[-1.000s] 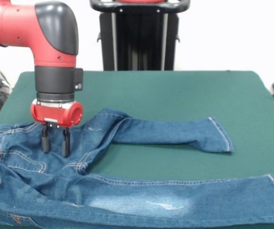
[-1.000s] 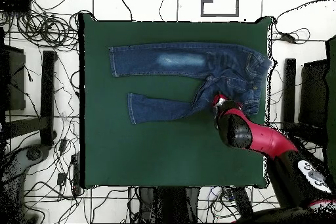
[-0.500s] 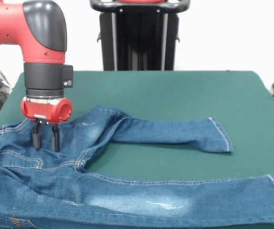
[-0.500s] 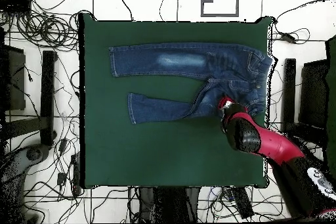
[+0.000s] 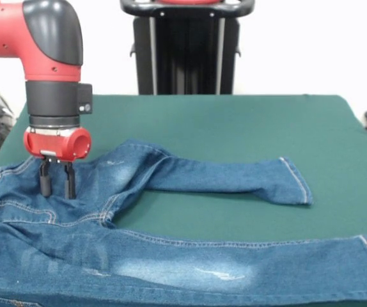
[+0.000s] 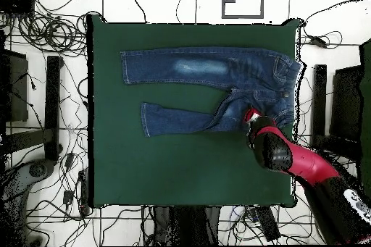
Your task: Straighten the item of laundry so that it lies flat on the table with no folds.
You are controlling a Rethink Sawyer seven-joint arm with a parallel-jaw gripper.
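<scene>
The blue denim jeans (image 5: 190, 262) lie spread on the green table (image 5: 234, 121), waist at the left, both legs running right. The far leg is shorter-looking and bends at the crotch, with creases there. My gripper (image 5: 57, 190) points down at a tilt on the seat of the jeans near the waist, its tips in the denim, wide open. In the overhead view the jeans (image 6: 210, 67) lie along the table's (image 6: 181, 172) top part, waist at the right, and the gripper (image 6: 251, 116) is at the waist's lower corner.
The black pedestal (image 5: 187, 48) stands behind the table's far edge. The jeans' waist and lower leg reach the picture's left and bottom edges in the front view. Cables (image 6: 43, 30) and black boxes (image 6: 52, 99) lie on the floor around the table.
My gripper has moved left in the front view, and the jeans' waist and seat have slid left with it. The legs' hems have barely shifted.
</scene>
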